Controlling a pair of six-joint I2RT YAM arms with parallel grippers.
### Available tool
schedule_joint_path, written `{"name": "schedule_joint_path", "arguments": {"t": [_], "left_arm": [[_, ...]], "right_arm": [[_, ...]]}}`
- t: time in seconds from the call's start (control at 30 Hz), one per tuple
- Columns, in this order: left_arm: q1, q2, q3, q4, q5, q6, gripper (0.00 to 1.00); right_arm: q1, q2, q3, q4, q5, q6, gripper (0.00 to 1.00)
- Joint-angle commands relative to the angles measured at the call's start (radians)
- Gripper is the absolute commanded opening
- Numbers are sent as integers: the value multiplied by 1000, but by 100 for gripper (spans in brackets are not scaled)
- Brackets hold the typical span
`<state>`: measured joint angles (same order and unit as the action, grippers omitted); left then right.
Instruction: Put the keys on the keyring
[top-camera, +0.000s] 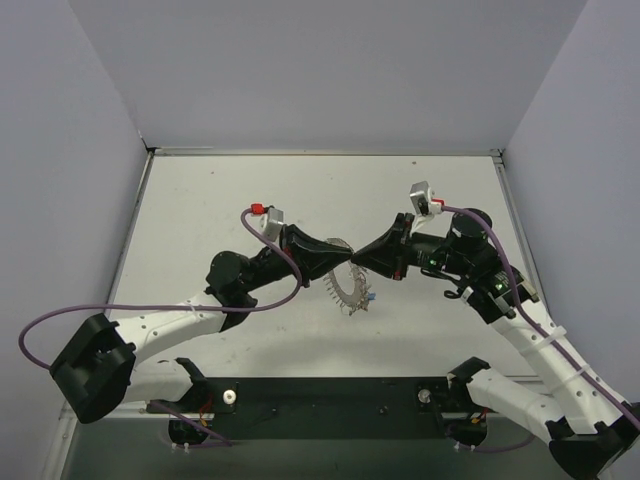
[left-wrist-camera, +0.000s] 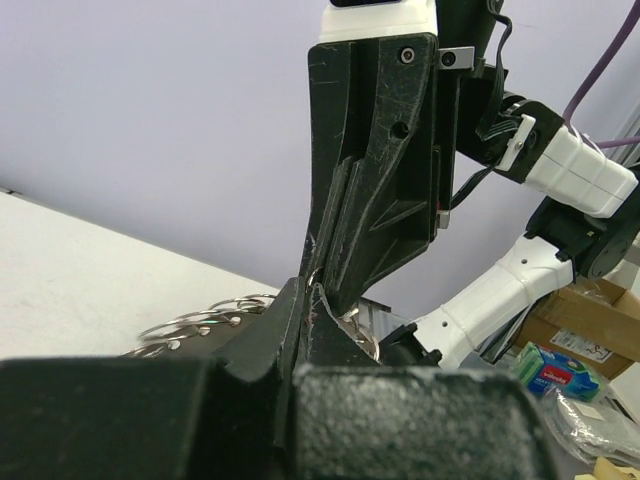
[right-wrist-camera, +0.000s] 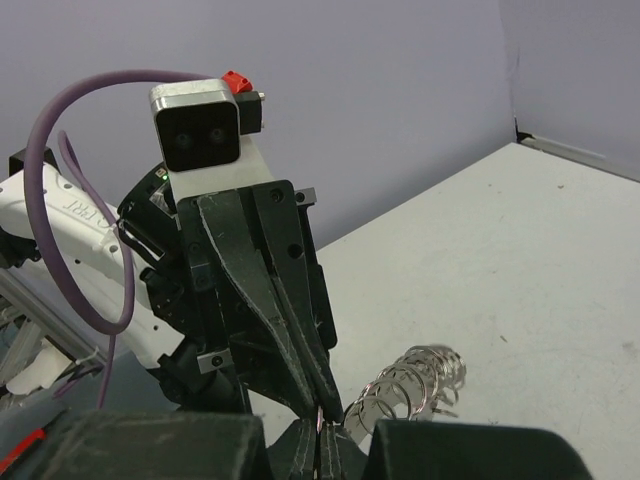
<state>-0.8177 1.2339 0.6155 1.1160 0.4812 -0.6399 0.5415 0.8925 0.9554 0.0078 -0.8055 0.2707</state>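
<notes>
Both grippers meet tip to tip above the middle of the table. My left gripper (top-camera: 347, 262) (left-wrist-camera: 300, 297) is shut on the keyring (top-camera: 348, 288), a silvery coiled loop that hangs down from the two tips. Its coils (left-wrist-camera: 200, 325) show beside my left fingers. My right gripper (top-camera: 361, 261) (right-wrist-camera: 322, 435) is closed too, with a thin shiny sliver of the keyring (right-wrist-camera: 412, 382) between its pads. A small blue-headed key (top-camera: 370, 297) sits at the loop's lower right edge. Other keys are visible beside it.
The white table (top-camera: 230, 200) is boxed in by grey walls on three sides. Purple cables (top-camera: 290, 262) loop off both wrists. Cardboard boxes and a green packet (left-wrist-camera: 556, 366) lie beyond the table edge in the left wrist view.
</notes>
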Motion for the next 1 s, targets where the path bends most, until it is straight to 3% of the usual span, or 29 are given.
{"name": "schedule_joint_path", "arguments": {"t": [0.0,0.17,0.3,0.33,0.37,0.5,0.57,0.7,0.87,0.97], "left_arm": [[2,7,49,114,19,-14,0],[14,0,58,82,63,-3,0],[38,-36,84,-57,121,37,0],[52,-46,92,-96,131,48,3],[58,-71,102,-141,141,77,14],[97,-122,208,-483,219,175,42],[118,-137,249,-632,276,227,47],[146,-133,384,-879,384,321,51],[149,-74,542,-1317,473,558,52],[149,-27,622,-1488,525,666,51]], "right_arm": [[-2,6,9,67,-46,5,0],[-3,3,23,54,-52,-22,0],[-3,11,49,-2,-70,-67,0],[-5,14,60,-5,-75,-76,0],[-6,22,63,-38,-81,-91,0],[-11,52,91,-81,-144,-134,0],[-11,84,123,-133,-181,-166,0],[-11,120,172,-177,-233,-228,0],[-9,155,236,-259,-287,-300,0],[-5,181,259,-295,-325,-334,0]]}}
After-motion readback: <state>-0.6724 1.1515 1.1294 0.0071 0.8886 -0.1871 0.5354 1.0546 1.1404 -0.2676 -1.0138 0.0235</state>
